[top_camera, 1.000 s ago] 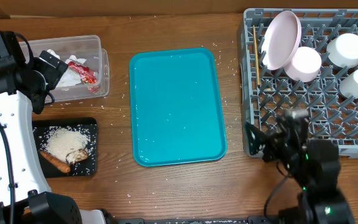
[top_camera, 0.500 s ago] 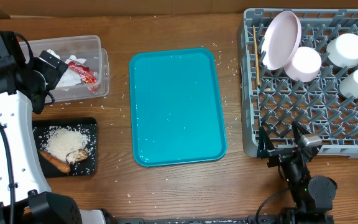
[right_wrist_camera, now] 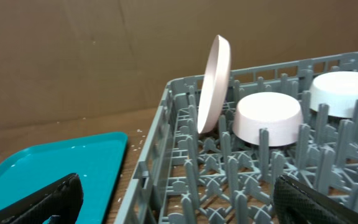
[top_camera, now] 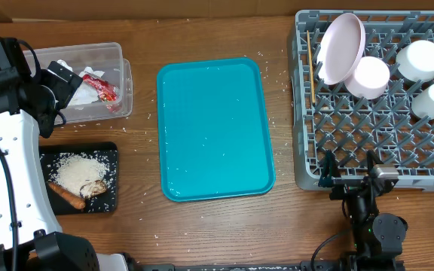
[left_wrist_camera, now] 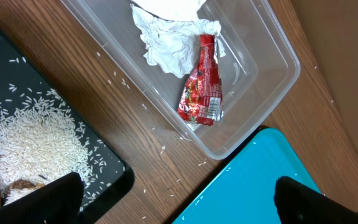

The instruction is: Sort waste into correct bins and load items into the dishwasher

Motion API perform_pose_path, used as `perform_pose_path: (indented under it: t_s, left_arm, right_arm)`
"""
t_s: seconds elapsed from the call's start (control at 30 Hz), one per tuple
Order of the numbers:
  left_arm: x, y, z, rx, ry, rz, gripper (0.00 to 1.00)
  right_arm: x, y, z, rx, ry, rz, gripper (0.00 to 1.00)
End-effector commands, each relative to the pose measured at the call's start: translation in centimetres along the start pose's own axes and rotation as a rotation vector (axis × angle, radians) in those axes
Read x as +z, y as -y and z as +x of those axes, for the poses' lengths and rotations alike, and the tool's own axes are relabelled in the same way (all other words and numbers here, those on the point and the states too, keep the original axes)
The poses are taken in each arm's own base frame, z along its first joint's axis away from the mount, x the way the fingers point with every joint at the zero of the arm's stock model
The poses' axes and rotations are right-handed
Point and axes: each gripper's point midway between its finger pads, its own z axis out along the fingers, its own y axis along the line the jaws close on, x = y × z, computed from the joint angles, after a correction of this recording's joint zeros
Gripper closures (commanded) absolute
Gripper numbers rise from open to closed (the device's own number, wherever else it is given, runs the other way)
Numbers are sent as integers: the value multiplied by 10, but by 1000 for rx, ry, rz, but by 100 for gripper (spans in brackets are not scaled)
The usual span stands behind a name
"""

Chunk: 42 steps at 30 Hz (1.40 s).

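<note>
The clear tub (top_camera: 123, 56) holds crumpled napkins (left_wrist_camera: 166, 43) and a red wrapper (left_wrist_camera: 204, 84). The black tray (top_camera: 110, 154) holds rice (top_camera: 77, 172), a carrot piece (top_camera: 66, 196) and a brown chunk (top_camera: 94, 186). The grey dish rack (top_camera: 368, 143) holds an upright plate (top_camera: 341, 47), two bowls (top_camera: 371, 77), a cup (top_camera: 432, 99) and a wooden stick (top_camera: 309, 64). My left gripper (top_camera: 60, 81) is open and empty above the tub's left end. My right gripper (top_camera: 350, 178) is open and empty at the rack's front edge, facing the plate (right_wrist_camera: 215, 81).
A large teal tray (top_camera: 213, 128) lies in the middle of the table, between the bins and the rack. Loose rice grains are scattered on the wood around it. The rack's near wall (right_wrist_camera: 160, 143) is right below the right gripper.
My right arm has moved from over the rack's front left corner to the right along its front edge. The left arm has not moved.
</note>
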Motion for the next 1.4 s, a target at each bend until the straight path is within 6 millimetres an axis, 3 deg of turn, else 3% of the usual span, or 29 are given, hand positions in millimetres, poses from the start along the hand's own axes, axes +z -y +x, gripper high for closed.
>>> perform_pose_path:
  t_s: [0.0, 1.0, 1.23, 1.37]
  left_arm:
    - [-10, 5, -5, -4, 27, 18, 0]
    - [-10, 4, -4, 11, 23, 14, 0]
    - [-8, -39, 47, 45, -170, -147, 0]
    - [4, -52, 69, 88, -164, -178, 0]
  right_arm:
    - [0, 4, 1, -6, 9, 25, 0]
    - [0, 4, 1, -6, 8, 25, 0]
    - [0, 4, 1, -6, 8, 25, 0]
    - [0, 4, 1, -6, 8, 25, 0]
